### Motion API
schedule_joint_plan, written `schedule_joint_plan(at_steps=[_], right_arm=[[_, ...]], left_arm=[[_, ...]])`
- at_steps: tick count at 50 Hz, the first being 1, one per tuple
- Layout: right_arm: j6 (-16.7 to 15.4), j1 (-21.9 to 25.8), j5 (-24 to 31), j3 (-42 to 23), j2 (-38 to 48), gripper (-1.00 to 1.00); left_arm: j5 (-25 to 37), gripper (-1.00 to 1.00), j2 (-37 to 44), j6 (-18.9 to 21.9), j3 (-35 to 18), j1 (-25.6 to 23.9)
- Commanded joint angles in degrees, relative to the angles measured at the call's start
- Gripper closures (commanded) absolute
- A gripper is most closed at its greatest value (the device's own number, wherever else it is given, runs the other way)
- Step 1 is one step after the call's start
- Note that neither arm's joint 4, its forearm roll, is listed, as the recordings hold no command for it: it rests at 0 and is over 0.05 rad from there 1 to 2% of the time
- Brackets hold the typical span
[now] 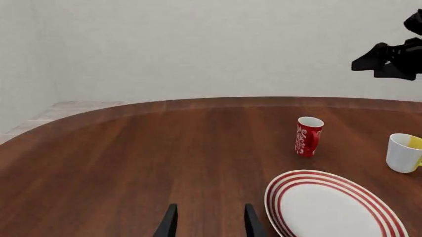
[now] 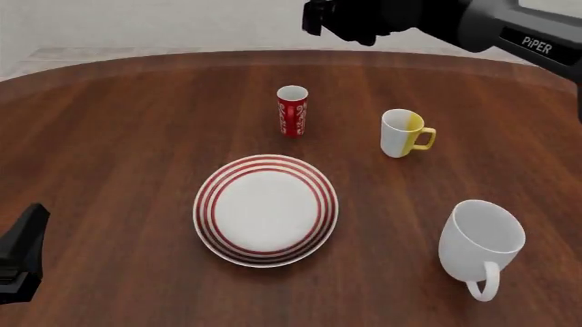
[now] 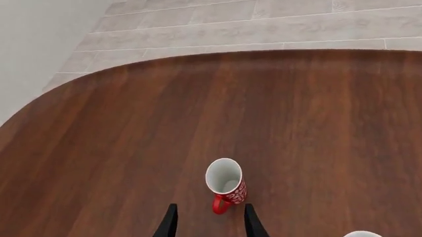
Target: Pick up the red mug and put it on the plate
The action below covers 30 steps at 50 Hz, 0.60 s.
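The red mug (image 2: pixel 292 111) with white swirls stands upright on the far middle of the table, also seen in the left wrist view (image 1: pixel 308 137) and from above in the right wrist view (image 3: pixel 226 185), handle toward the camera. The red-ringed white plate (image 2: pixel 266 210) lies nearer, apart from the mug; its rim (image 1: pixel 283 197) shows beside my left gripper (image 1: pixel 209 224), which is open and empty. My right gripper (image 3: pixel 209 223) hovers high over the mug's near side, open, holding nothing.
A white mug with a yellow handle (image 2: pixel 403 133) stands right of the red mug. A large plain white mug (image 2: pixel 479 245) sits at the near right. The right arm (image 2: pixel 437 20) spans the top right. The left arm (image 2: pixel 20 259) is at the near left edge.
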Motion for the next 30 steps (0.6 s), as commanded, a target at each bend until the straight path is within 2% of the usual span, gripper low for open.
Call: schedule_joint_plan(at_steps=[1,30], right_arm=[[2.2,0.3,-1.0,-0.8,3.1,-1.00],[0.8,1.3,1.4,-9.5,15.0,-1.00]], left_arm=[[0.0,-1.00,0.0,0.0,0.0,0.0],[0.0,-1.00,0.0,0.0,0.0,0.0]])
